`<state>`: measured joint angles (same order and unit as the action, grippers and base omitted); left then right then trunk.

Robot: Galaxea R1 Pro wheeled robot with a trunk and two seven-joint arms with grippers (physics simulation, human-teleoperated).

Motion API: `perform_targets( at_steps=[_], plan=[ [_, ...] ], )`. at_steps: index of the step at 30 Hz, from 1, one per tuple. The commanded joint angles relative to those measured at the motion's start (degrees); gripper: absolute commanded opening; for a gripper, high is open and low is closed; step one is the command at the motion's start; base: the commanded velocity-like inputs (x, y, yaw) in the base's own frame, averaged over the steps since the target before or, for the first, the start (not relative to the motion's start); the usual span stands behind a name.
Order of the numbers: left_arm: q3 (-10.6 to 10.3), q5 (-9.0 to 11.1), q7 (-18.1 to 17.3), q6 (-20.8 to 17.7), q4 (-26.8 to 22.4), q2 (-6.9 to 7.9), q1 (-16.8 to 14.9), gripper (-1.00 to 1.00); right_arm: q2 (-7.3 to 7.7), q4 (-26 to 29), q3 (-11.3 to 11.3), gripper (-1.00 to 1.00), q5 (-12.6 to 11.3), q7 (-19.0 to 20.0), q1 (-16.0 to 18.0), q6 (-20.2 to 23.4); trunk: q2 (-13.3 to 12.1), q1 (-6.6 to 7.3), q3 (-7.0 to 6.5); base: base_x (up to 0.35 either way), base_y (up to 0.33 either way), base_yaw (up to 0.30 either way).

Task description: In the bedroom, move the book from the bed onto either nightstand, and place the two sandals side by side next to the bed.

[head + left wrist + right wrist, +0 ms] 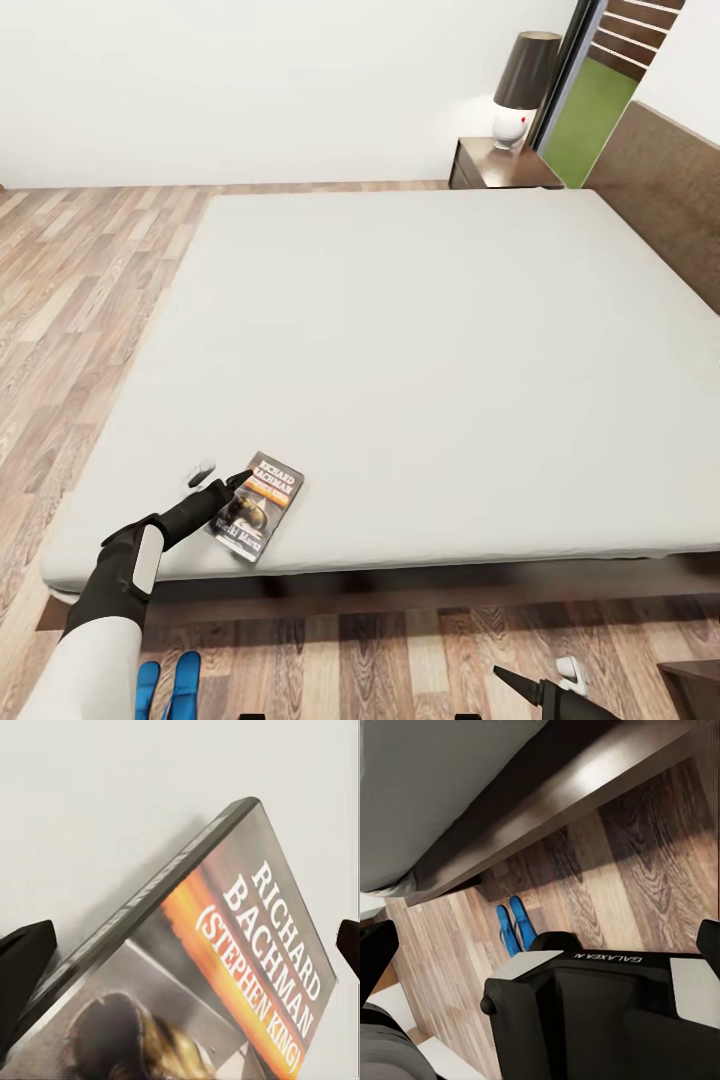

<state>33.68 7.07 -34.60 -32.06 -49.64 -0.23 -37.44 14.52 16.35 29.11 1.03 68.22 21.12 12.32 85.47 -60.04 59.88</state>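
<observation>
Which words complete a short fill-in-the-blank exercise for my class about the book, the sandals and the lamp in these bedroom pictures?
1. The book lies on the grey ____.
2. The left gripper reaches for the book with its jaws ____.
3. The two sandals on the floor are coloured ____.
4. The lamp stands on the ____.

Missing words: mattress; open; blue; nightstand.

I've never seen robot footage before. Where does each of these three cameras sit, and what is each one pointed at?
Head view: sits on the robot's head, looking down over the bed, the book near its foot edge, and a nightstand with a lamp; the left gripper reaches the book, the right gripper hangs low.
Left wrist view: rides by the left gripper, close on the book; dark fingertips at both edges.
Right wrist view: rides on the right arm, facing the floor, bed frame and sandals; the robot's base shows.
Shared: the book; the sandals.
</observation>
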Motion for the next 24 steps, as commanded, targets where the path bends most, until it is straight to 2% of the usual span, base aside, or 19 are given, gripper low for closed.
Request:
perform_targets(
  at_steps=[1,24],
  plan=[
    [0.1,-0.4,0.1,-0.7,0.1,-0.04,0.0,1.00,-0.02,0.0,0.3,1.00,0.1,0.2,0.0,0.6,0.0,0.00,0.04,0.000,-0.110,0.000],
    [0.0,-0.4,0.1,-0.6,0.1,-0.09,0.0,1.00,-0.02,0.0,0.3,1.00,0.1,0.2,0.1,0.6,0.0,0.00,0.04,0.000,-0.010,0.000]
  ],
)
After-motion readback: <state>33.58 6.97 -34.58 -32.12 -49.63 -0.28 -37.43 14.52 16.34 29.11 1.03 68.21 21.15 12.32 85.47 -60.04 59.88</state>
